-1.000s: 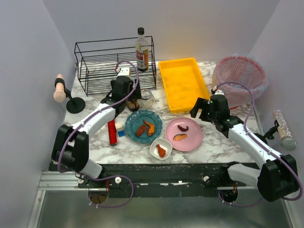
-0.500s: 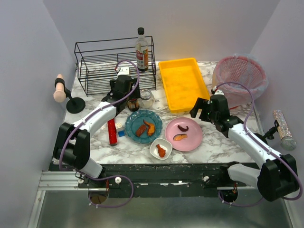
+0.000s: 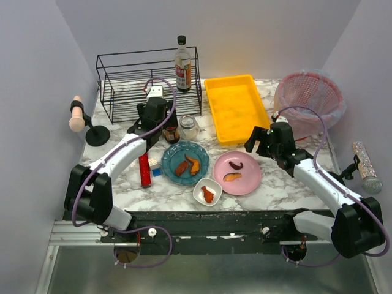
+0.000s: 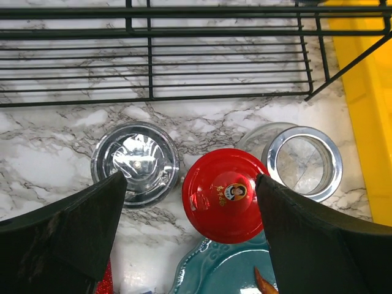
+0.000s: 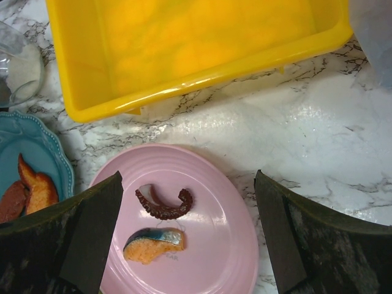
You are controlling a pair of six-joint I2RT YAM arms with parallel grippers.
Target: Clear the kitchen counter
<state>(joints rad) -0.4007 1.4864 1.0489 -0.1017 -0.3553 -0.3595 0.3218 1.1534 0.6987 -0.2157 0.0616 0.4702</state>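
Filling most of the top view, the white marble-veined desk [image 3: 288,184] runs from a dark front edge, where both arms are bolted, back to pale lilac walls that close it in on three sides. Grey sheet metal lies below that edge. At the rear stand a black wire rack [image 3: 122,86], a dark bottle [image 3: 182,64], a yellow tray [image 3: 236,107] and, in the right corner, a pink basket [image 3: 309,95]. Nearer the front sit a teal plate [image 3: 168,158], a pink plate [image 3: 251,177] and a small white bowl [image 3: 199,187], each with food scraps, and a red tube [image 3: 144,170] left of the teal plate.

The left end effector [image 4: 190,179] hangs over a red-lidded jar [image 4: 223,195] with its jaws spread wide, gripping nothing. An open glass jar [image 4: 303,162] stands just right of the lid. On its left is what looks like a steel lid or cup [image 4: 136,162], which the arm hides from above. The right end effector [image 5: 188,176] hovers over bare desk behind and to the right of the pink plate, jaws likewise wide apart and empty.

Both wrist views cut off the tray and the teal plate at their borders. The labels on the tube and bottle are too small to read.
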